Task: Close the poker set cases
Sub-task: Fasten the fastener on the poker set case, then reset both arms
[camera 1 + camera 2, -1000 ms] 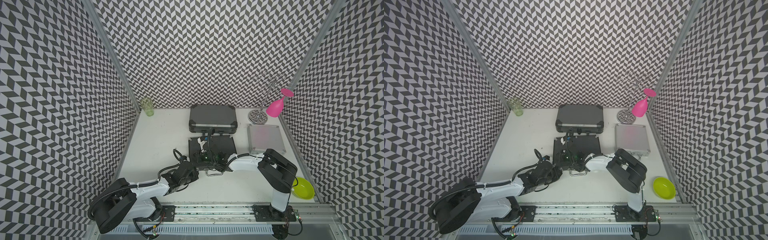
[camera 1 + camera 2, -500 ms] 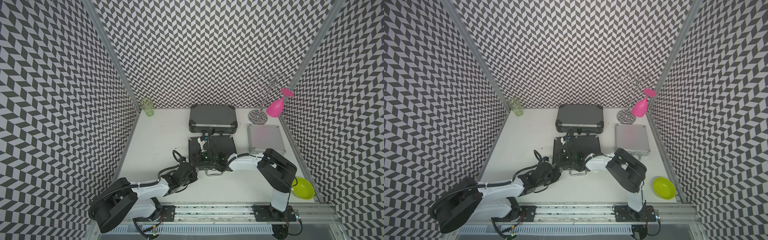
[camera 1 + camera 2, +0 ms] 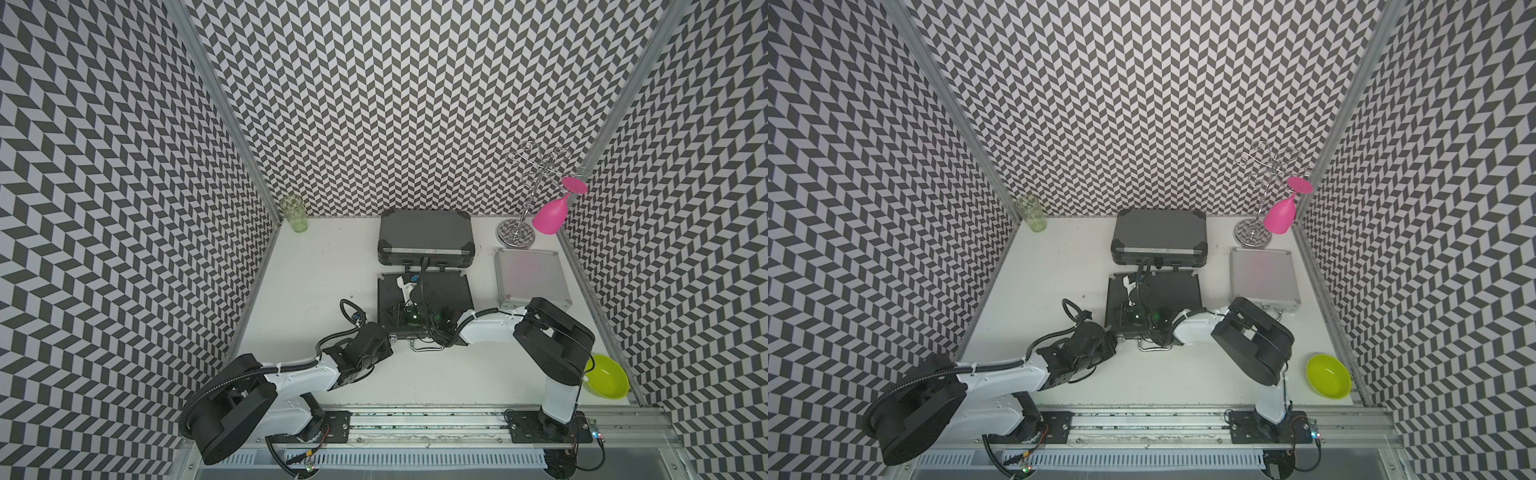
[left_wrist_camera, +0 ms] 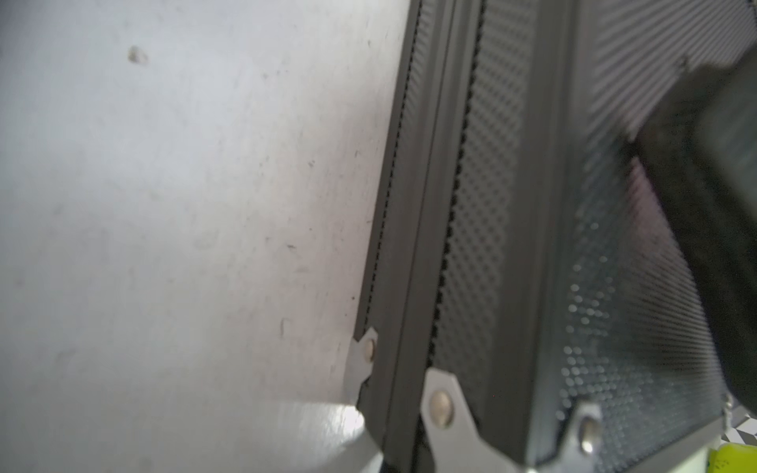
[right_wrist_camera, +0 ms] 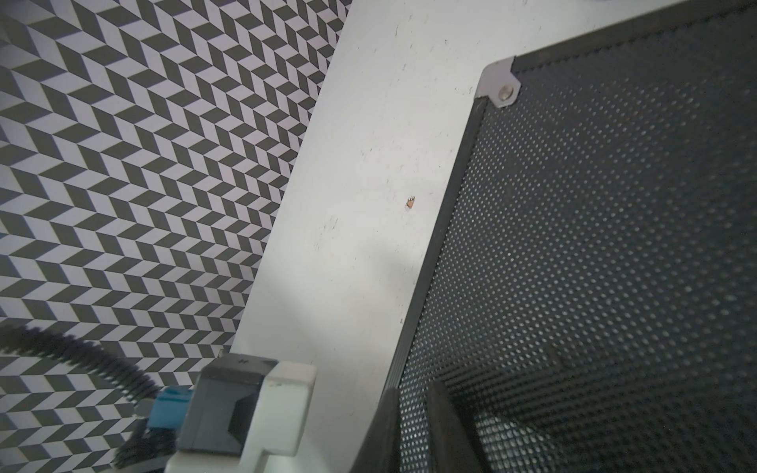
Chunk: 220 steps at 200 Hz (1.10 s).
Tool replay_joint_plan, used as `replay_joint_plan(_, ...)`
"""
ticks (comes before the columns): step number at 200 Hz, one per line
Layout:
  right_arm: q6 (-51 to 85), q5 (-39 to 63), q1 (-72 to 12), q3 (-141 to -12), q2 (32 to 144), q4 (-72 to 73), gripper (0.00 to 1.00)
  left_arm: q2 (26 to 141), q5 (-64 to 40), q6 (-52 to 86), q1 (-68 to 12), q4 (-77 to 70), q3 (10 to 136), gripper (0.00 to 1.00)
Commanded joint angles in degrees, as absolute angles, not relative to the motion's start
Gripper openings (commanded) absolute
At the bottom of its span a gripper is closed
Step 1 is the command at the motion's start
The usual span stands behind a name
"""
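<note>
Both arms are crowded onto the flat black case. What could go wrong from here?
The black cable crossing the flat black case reaches the ribbed grey case. If the right arm pulls back, it could snag.
The shut left gripper sits at the black case's near corner. A push may slide the case rather than seat it.
Whether the case is latched cannot be seen, so it may not stay shut.

Right gripper (image 3: 1131, 303) lay over the flat black case (image 3: 1183, 291), whose lid was down; jaws slightly open. Left gripper (image 3: 1113, 334) sat at that case's near-left corner. Ribbed dark grey case (image 3: 1158, 232) lay just beyond the right gripper, silver case (image 3: 1262, 278) to its right.
</note>
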<state>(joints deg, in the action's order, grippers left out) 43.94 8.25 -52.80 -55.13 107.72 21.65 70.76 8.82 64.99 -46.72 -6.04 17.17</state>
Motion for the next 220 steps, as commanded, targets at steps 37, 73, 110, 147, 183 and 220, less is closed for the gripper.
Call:
replay_joint_plan(37,44.8,9.8,-53.2,-51.7,111.7,5.2,0.17,59.7,11.2,67.4,-48.3,10.7,18.5,0.00)
replay_joint_plan(73,42.5,8.4,-52.8,-52.6,107.3,4.2,0.26,56.0,13.6,61.9,-47.2,19.4,26.1,0.00)
replay_joint_plan(110,36.6,4.7,-50.5,-53.6,97.8,1.1,0.57,59.8,13.0,51.9,-38.7,22.5,34.8,0.42)
replay_joint_plan(147,29.4,-3.3,-43.6,-52.2,85.7,-4.1,0.99,65.8,13.9,40.7,-29.8,19.9,41.5,0.99)
replay_joint_plan(183,20.8,-16.5,-30.1,-44.7,70.0,-0.8,0.99,67.5,25.7,35.1,-20.9,14.4,42.7,0.99)
replay_joint_plan(220,7.5,-28.7,-17.7,-23.0,54.8,26.3,0.99,65.2,38.1,19.4,-14.9,-7.4,32.4,0.98)
